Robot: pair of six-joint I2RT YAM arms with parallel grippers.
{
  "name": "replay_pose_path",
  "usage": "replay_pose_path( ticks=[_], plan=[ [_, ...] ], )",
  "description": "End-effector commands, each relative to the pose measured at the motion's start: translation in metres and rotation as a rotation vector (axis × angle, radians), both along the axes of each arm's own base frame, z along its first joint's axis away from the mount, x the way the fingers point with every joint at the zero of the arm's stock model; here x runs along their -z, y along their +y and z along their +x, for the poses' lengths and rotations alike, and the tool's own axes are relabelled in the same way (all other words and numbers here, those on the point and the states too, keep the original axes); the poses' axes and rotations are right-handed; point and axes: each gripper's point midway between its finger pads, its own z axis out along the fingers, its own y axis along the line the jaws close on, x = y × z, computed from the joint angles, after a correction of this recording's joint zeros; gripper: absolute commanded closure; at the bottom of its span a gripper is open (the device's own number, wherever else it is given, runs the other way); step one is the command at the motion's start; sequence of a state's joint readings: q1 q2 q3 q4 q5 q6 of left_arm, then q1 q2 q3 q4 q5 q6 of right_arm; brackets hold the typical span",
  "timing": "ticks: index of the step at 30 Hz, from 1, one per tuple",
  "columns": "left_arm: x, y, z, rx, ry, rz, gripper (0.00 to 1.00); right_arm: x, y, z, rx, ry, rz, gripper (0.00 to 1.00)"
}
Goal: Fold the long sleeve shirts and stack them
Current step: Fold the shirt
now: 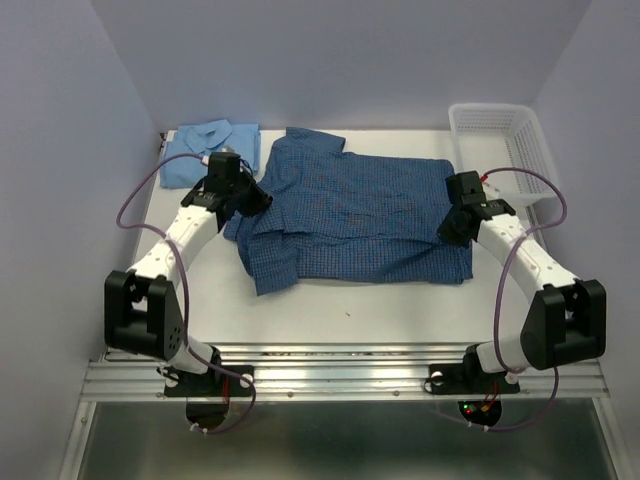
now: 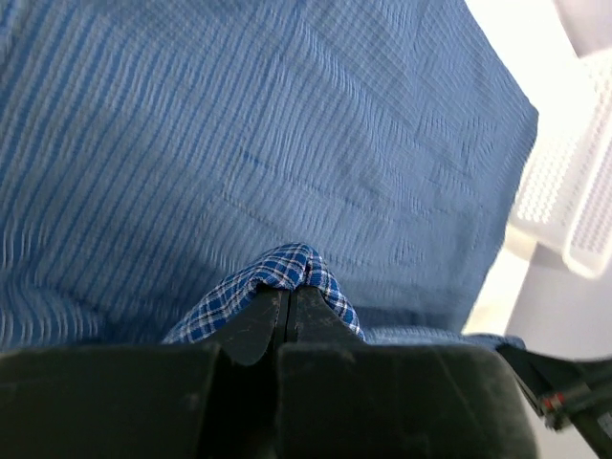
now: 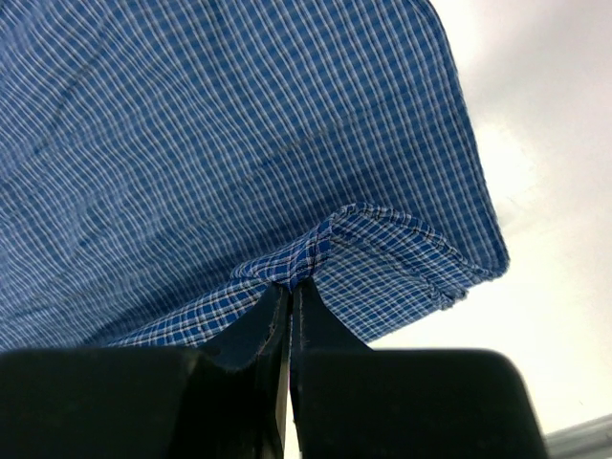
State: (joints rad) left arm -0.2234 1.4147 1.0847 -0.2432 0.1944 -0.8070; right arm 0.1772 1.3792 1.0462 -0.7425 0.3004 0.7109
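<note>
The dark blue checked shirt point(image 1: 350, 215) lies spread across the middle of the table, its sleeve folded in at the front left. My left gripper point(image 1: 250, 198) is shut on a pinch of its cloth at the left edge, seen in the left wrist view point(image 2: 290, 277) with the shirt point(image 2: 239, 143) beyond. My right gripper point(image 1: 452, 225) is shut on a fold at the shirt's right edge, seen in the right wrist view point(image 3: 292, 279) with the shirt point(image 3: 210, 124) beyond. The light sky blue shirt point(image 1: 200, 150) lies folded at the back left corner.
A white mesh basket point(image 1: 500, 135) stands at the back right, also in the left wrist view point(image 2: 574, 210). Bare table point(image 1: 330, 310) shows in front of the shirt. Walls close in the left, back and right sides.
</note>
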Motion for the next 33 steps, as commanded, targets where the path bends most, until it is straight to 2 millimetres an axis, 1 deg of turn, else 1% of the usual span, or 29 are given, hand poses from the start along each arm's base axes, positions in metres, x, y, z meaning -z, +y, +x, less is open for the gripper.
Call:
replay_pose_path(
  ticks=[1,4,5,6,8,9,10,11,12,13,14,15,16,17,19,20,21,22,23,24,25,26,27,28,29,30,31,32,33],
  plan=[
    [-0.039,0.006,0.047,-0.012,-0.124,0.084,1.00,-0.030,0.000,0.050,0.062,-0.185,0.014,0.99],
    [-0.037,0.012,0.065,-0.038,-0.124,0.136,1.00,-0.027,0.003,0.065,0.061,-0.208,0.024,0.99],
    [-0.035,0.013,0.069,-0.041,-0.124,0.147,1.00,-0.019,0.003,0.069,0.060,-0.186,0.013,0.99],
    [-0.026,0.012,0.074,-0.033,-0.109,0.159,1.00,-0.018,0.003,0.071,0.057,-0.180,0.008,0.99],
    [-0.032,0.006,0.085,0.005,-0.131,0.162,1.00,-0.019,0.001,0.078,0.055,-0.183,-0.015,0.99],
    [-0.021,0.001,0.092,0.029,-0.113,0.165,1.00,-0.017,-0.001,0.080,0.056,-0.177,-0.027,0.99],
    [-0.029,-0.006,0.100,0.058,-0.135,0.152,1.00,-0.017,-0.002,0.082,0.050,-0.175,-0.039,0.99],
    [-0.020,-0.008,0.107,0.074,-0.122,0.159,1.00,-0.018,-0.004,0.086,0.056,-0.179,-0.053,0.99],
    [-0.018,-0.011,0.111,0.080,-0.123,0.159,1.00,-0.021,-0.004,0.088,0.054,-0.185,-0.057,0.99],
    [-0.025,-0.014,0.117,0.089,-0.140,0.152,1.00,-0.017,-0.004,0.089,0.049,-0.171,-0.062,0.99],
    [-0.025,-0.016,0.121,0.100,-0.143,0.150,1.00,-0.015,-0.004,0.090,0.047,-0.168,-0.066,0.99],
    [-0.013,-0.020,0.124,0.117,-0.120,0.153,1.00,-0.016,-0.004,0.093,0.047,-0.169,-0.066,0.99],
    [-0.015,-0.022,0.126,0.125,-0.124,0.151,1.00,-0.013,-0.004,0.093,0.041,-0.161,-0.069,0.99],
    [-0.007,-0.022,0.128,0.131,-0.109,0.158,1.00,-0.010,-0.004,0.095,0.039,-0.152,-0.074,0.98],
    [-0.001,-0.019,0.127,0.133,-0.085,0.176,1.00,-0.003,-0.004,0.096,0.031,-0.133,-0.080,0.97],
    [0.001,-0.019,0.126,0.138,-0.078,0.182,1.00,-0.001,-0.003,0.097,0.028,-0.128,-0.081,0.95],
    [0.008,-0.018,0.125,0.146,-0.059,0.199,1.00,0.000,-0.002,0.098,0.023,-0.125,-0.077,0.93],
    [0.007,-0.017,0.127,0.147,-0.059,0.206,0.97,0.002,-0.002,0.099,0.018,-0.119,-0.079,0.89],
    [0.007,-0.016,0.128,0.150,-0.057,0.215,0.84,0.004,-0.002,0.100,0.015,-0.114,-0.081,0.72],
    [0.014,-0.017,0.131,0.159,-0.040,0.225,0.54,0.007,-0.002,0.102,0.014,-0.107,-0.086,0.68],
    [0.005,-0.017,0.137,0.176,-0.060,0.240,0.02,0.008,-0.002,0.105,0.006,-0.100,-0.097,0.58],
    [0.008,-0.018,0.144,0.184,-0.063,0.251,0.01,0.008,-0.003,0.108,0.002,-0.100,-0.105,0.58],
    [0.005,-0.019,0.150,0.183,-0.078,0.257,0.02,0.008,-0.002,0.110,-0.005,-0.098,-0.106,0.58],
    [-0.014,-0.022,0.162,0.182,-0.130,0.250,0.02,0.006,-0.001,0.112,-0.020,-0.100,-0.107,0.56],
    [-0.020,-0.023,0.170,0.189,-0.152,0.253,0.02,0.001,0.002,0.117,-0.035,-0.112,-0.098,0.41],
    [-0.011,-0.025,0.176,0.191,-0.131,0.255,0.01,0.000,0.009,0.118,-0.068,-0.112,-0.066,0.31],
    [-0.025,-0.026,0.176,0.209,-0.132,0.261,0.01,-0.006,0.013,0.118,-0.101,-0.118,-0.056,0.15],
    [-0.022,-0.025,0.173,0.215,-0.110,0.266,0.01,-0.009,0.016,0.115,-0.126,-0.121,-0.045,0.00],
    [-0.027,-0.021,0.166,0.207,-0.102,0.275,0.01,-0.010,0.021,0.112,-0.154,-0.122,-0.023,0.00]
  ],
)
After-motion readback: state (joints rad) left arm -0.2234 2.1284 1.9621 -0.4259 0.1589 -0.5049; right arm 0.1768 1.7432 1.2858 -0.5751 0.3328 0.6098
